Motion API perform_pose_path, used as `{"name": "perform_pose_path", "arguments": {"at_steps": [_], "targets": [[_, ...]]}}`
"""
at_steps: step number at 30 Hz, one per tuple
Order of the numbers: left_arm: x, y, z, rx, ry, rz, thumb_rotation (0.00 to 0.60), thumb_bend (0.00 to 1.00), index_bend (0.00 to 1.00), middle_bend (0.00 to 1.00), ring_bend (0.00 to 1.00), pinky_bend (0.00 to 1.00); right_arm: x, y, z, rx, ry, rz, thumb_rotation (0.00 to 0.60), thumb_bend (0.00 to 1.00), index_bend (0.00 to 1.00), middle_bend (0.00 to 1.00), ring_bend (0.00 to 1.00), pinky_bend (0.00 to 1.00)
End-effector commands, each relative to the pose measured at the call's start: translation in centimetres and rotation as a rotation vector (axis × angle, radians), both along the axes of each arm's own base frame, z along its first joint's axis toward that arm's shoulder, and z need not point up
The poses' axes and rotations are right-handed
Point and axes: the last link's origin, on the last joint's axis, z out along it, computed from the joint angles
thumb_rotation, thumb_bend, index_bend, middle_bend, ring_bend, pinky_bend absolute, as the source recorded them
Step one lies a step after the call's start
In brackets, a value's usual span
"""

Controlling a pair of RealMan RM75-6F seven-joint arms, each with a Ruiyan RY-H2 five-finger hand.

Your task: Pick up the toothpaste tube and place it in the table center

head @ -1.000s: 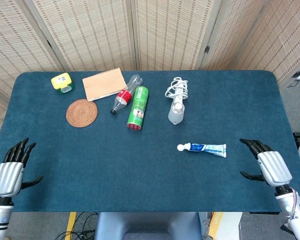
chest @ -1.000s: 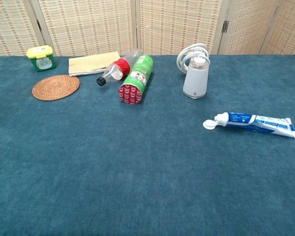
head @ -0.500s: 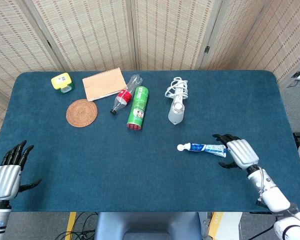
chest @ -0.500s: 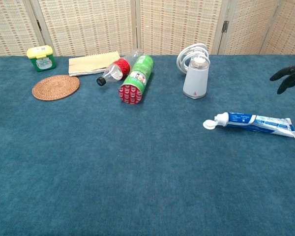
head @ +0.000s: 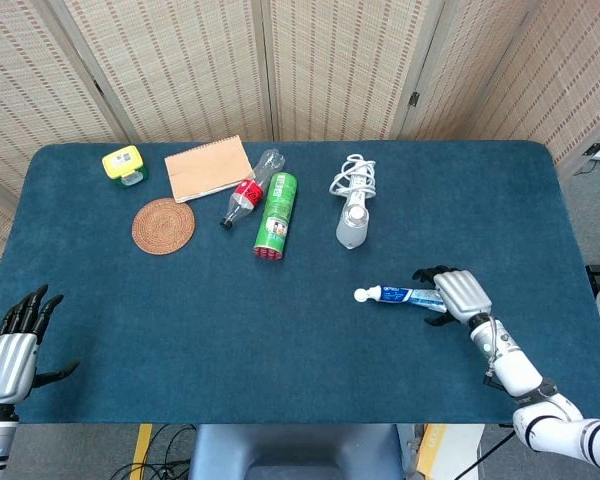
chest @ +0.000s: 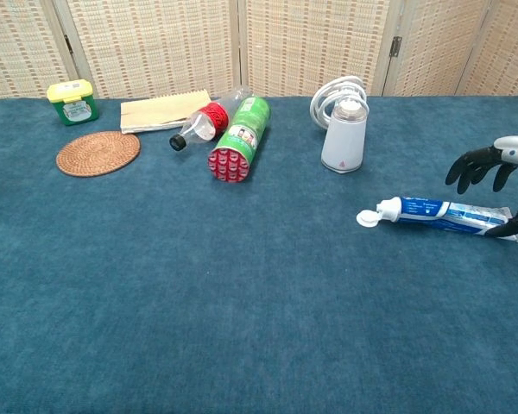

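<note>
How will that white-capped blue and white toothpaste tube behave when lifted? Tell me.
The white-capped blue and white toothpaste tube lies flat and looks soft, so it will probably sag or dent under the right hand. Its flattened tail likely stops rolling. It seems light and may slide on the blue cloth table.

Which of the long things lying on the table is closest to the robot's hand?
The toothpaste tube: the right hand hovers at its flat end. The green can and the clear bottle lie side by side far off, toward the table's back left.
</note>
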Motion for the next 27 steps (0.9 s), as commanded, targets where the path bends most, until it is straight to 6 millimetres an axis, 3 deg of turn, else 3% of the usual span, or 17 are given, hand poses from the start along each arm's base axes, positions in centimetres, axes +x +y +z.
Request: {"name": "perform_pose_path", "arguments": {"at_steps": [1, 13, 27], "targets": [[0.0, 0.0, 0.0, 0.0, -0.001, 0.001, 0.6, 0.07, 0.14, 0.0, 0.0, 0.14, 0.2, -0.6, -0.8, 0.006, -0.003, -0.001, 0.6, 0.18, 0.28, 0.35, 0.26, 0.32], [-0.4, 0.0, 0.0, -0.003, -0.001, 0.009, 0.6, 0.07, 0.14, 0.0, 0.0, 0.14, 0.9, -2.3, -2.6, 0.0, -0.005, 0.004, 0.6, 0.24, 0.38, 0.41, 0.32, 0.39], [-0.7, 0.0, -0.1, -0.006, -0.003, 0.017, 0.6, 0.07, 0.15, 0.0, 0.0, 0.14, 1.2, -2.8, -3.7, -0.007, 0.003, 0.011, 0.6, 0.29, 0.47, 0.47, 0.38, 0.47]]}}
